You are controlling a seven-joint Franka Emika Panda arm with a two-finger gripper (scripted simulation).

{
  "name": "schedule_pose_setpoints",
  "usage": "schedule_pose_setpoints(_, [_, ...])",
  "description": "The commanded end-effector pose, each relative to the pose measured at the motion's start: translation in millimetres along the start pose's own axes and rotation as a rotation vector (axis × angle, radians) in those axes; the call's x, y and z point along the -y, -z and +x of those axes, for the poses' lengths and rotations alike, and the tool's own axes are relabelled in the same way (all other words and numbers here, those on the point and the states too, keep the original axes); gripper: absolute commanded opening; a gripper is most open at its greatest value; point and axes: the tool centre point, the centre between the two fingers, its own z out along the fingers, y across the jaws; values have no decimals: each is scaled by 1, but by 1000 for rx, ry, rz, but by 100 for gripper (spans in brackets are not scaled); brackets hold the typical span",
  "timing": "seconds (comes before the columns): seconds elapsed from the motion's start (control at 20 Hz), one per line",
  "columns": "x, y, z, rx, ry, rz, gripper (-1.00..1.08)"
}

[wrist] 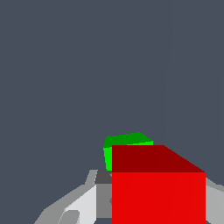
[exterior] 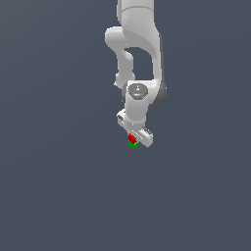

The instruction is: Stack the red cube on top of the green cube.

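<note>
Red cube [exterior: 131,138]: exterior view. Sits between the fingers of the pincer [exterior: 132,139], which points straight down from the white arm [exterior: 139,54]. Green cube [exterior: 132,143]: directly beneath the pincer, only a sliver showing under the red one. The two appear touching or very nearly so; contact cannot be confirmed at this size. Table [exterior: 59,186]: plain dark grey surface.

Red cube [wrist: 158,192]: wrist view. Fills the space between the pale fingers [wrist: 83,203], which close against its sides; pincer judged to be pinching it. Green cube [wrist: 127,141]: lies below and partly beyond the held cube, one corner and part of its top peeking past the red edge.

Governing relation: green cube under the pincer but seemingly offset slightly to one side. Judgement: a small sideways correction may be wanted before release, else the red cube could seat off-centre.
</note>
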Motion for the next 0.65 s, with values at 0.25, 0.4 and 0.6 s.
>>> schedule_pose_setpoints(0.25, [4, -1, 0, -1, -2, 0, 100])
schedule_pose_setpoints(0.4, [4, -1, 0, -1, -2, 0, 100])
schedule_pose_setpoints(0.6, [4, -1, 0, -1, -2, 0, 100])
